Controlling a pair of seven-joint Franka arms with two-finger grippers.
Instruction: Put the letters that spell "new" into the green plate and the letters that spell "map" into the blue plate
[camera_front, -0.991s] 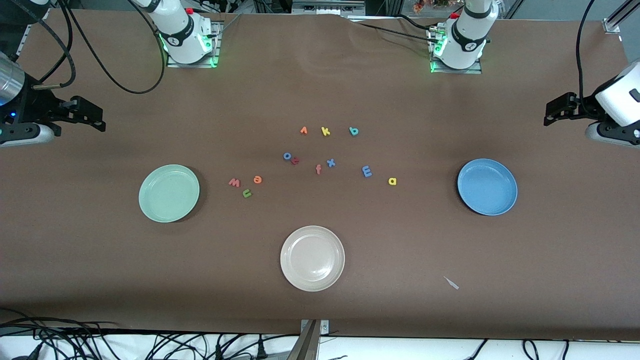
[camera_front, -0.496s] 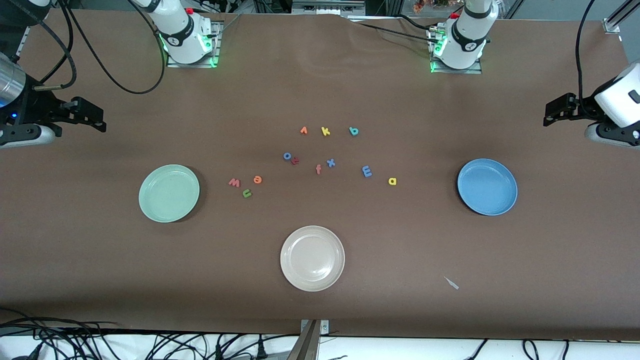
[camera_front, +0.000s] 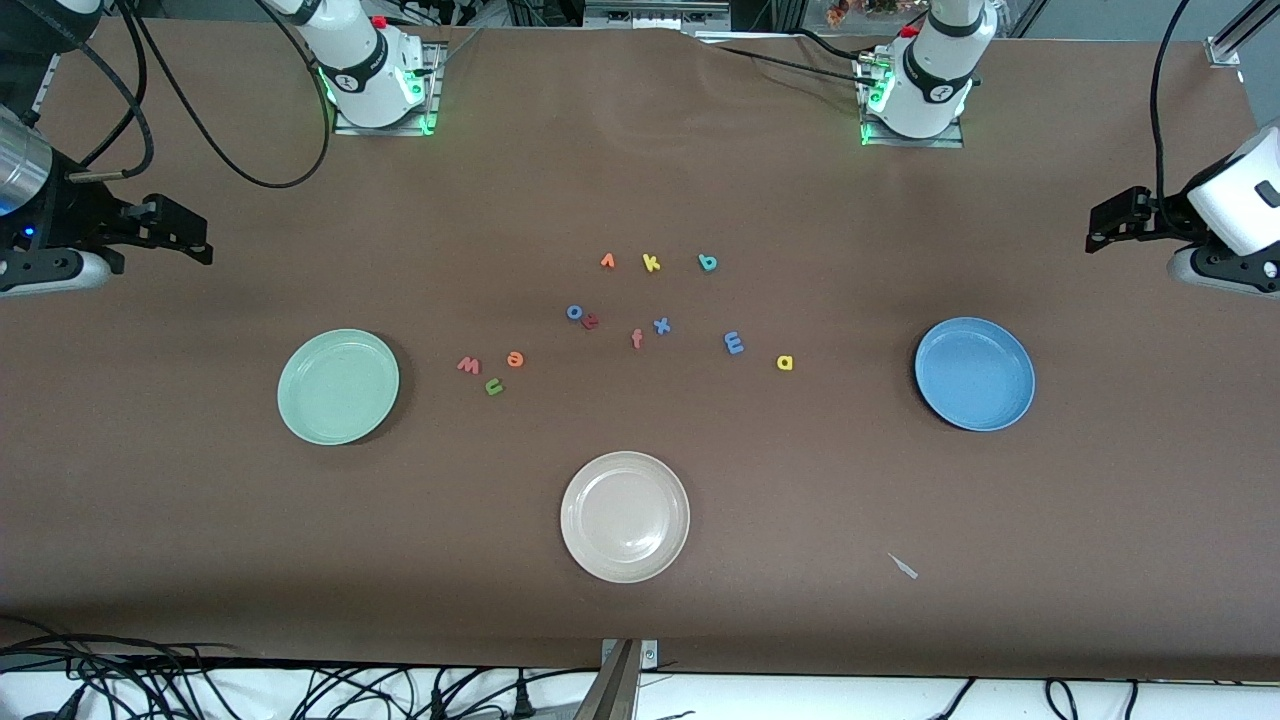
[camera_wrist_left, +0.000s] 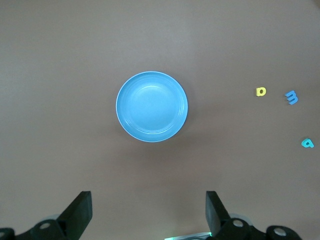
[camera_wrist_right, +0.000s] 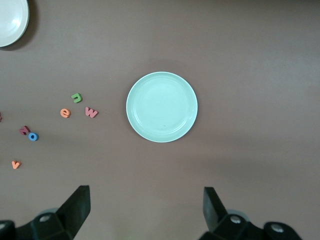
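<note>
The green plate (camera_front: 338, 386) (camera_wrist_right: 161, 106) lies toward the right arm's end, with nothing in it. Beside it lie the pinkish-red "w" (camera_front: 468, 365) (camera_wrist_right: 91, 112), orange "e" (camera_front: 515, 359) (camera_wrist_right: 65, 113) and green "n" (camera_front: 493, 386) (camera_wrist_right: 76, 97). The blue plate (camera_front: 975, 373) (camera_wrist_left: 152, 106) lies toward the left arm's end, also bare. Blue "m" (camera_front: 734, 343) (camera_wrist_left: 291, 97), yellow "a" (camera_front: 785, 362) (camera_wrist_left: 261, 91) and teal "p" (camera_front: 707, 263) (camera_wrist_left: 307, 143) lie on the cloth. My right gripper (camera_front: 200, 240) (camera_wrist_right: 145, 207) and left gripper (camera_front: 1097, 232) (camera_wrist_left: 148, 210) hang open, high over the table ends, holding nothing.
A cream plate (camera_front: 625, 516) (camera_wrist_right: 10, 20) sits nearest the front camera. Other letters lie mid-table: orange "v" (camera_front: 607, 261), yellow "k" (camera_front: 651, 263), blue "o" (camera_front: 575, 312) touching a red letter (camera_front: 590, 321), pink "f" (camera_front: 637, 339), blue "x" (camera_front: 661, 325). A small scrap (camera_front: 903, 566) lies nearer the camera.
Both wrists have shifted only very slightly. No letter or plate has moved.
</note>
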